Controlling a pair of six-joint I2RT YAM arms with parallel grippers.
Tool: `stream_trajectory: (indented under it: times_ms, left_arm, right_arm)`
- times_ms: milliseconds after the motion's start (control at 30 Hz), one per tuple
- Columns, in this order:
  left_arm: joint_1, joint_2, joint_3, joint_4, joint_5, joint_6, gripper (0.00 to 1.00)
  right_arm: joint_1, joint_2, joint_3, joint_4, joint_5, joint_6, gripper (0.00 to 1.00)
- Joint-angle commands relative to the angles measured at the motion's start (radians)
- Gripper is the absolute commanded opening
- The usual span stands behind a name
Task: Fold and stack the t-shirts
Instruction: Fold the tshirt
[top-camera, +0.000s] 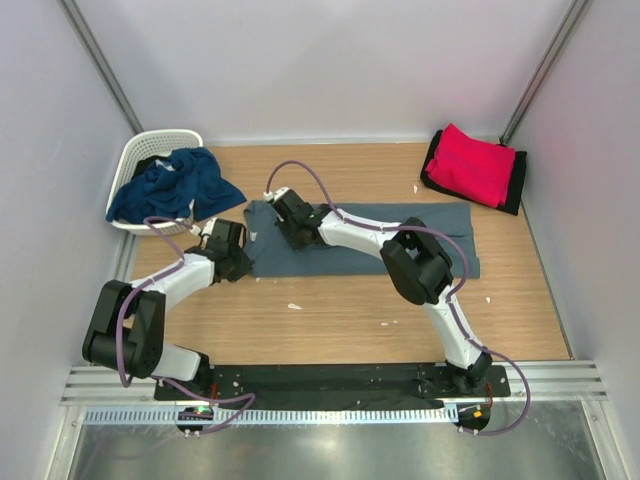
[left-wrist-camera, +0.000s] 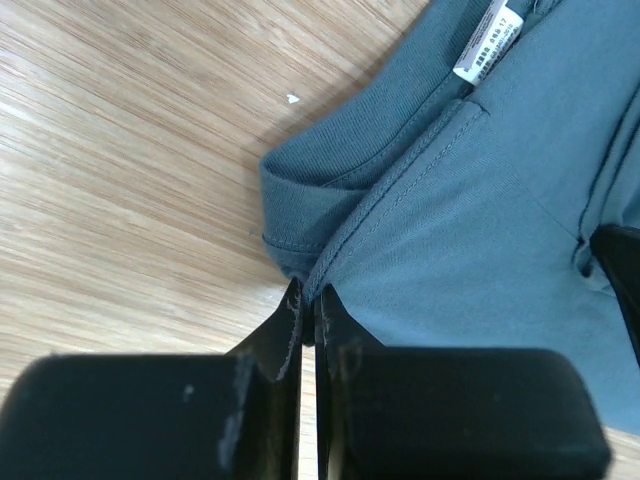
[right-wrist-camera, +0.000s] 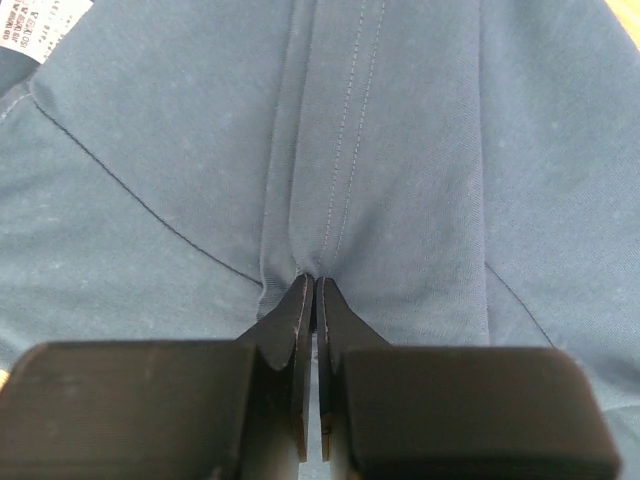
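The left claw (left-wrist-camera: 308, 295) is closed tight, its two tips pinching the edge of the grey-blue t-shirt (top-camera: 350, 262) just beside the ribbed collar (left-wrist-camera: 340, 160), where a stitched seam runs into the tips. A white label (left-wrist-camera: 490, 40) shows inside the neck, farther along the collar. The right claw (right-wrist-camera: 310, 285) is likewise closed, nipping a small raised ridge of the same shirt along a double line of stitching; the cloth puckers at its tips.

Seen from above, both claws sit at the shirt's left end, the left one at the near corner and the right one toward the far edge. The grey-blue t-shirt lies as a long flat band across the middle of the wooden tabletop (top-camera: 340, 320), running left to right, partly under the right arm.

At the far left a navy t-shirt (top-camera: 170, 185) hangs crumpled over the rim of a white basket (top-camera: 160, 137). At the far right corner a red t-shirt (top-camera: 472, 165) lies folded on top of a black t-shirt (top-camera: 515, 185), well apart from the claws.
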Motion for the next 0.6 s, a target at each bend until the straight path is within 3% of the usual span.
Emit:
stream_trajectory:
  times_ms: [0, 133, 567]
  left_arm:
    - [0.006, -0.026, 0.034, -0.058, -0.07, 0.054, 0.0]
    - [0.006, -0.046, 0.055, -0.101, -0.122, 0.098, 0.0]
    - [0.008, -0.047, 0.066, -0.162, -0.15, 0.152, 0.0]
  right_arm:
    - [-0.003, -0.037, 0.001, 0.013, 0.03, 0.005, 0.06]
    - [-0.029, -0.06, 0.013, 0.015, 0.03, 0.002, 0.02]
    - [-0.158, -0.107, 0.011, 0.016, -0.015, -0.024, 0.01]
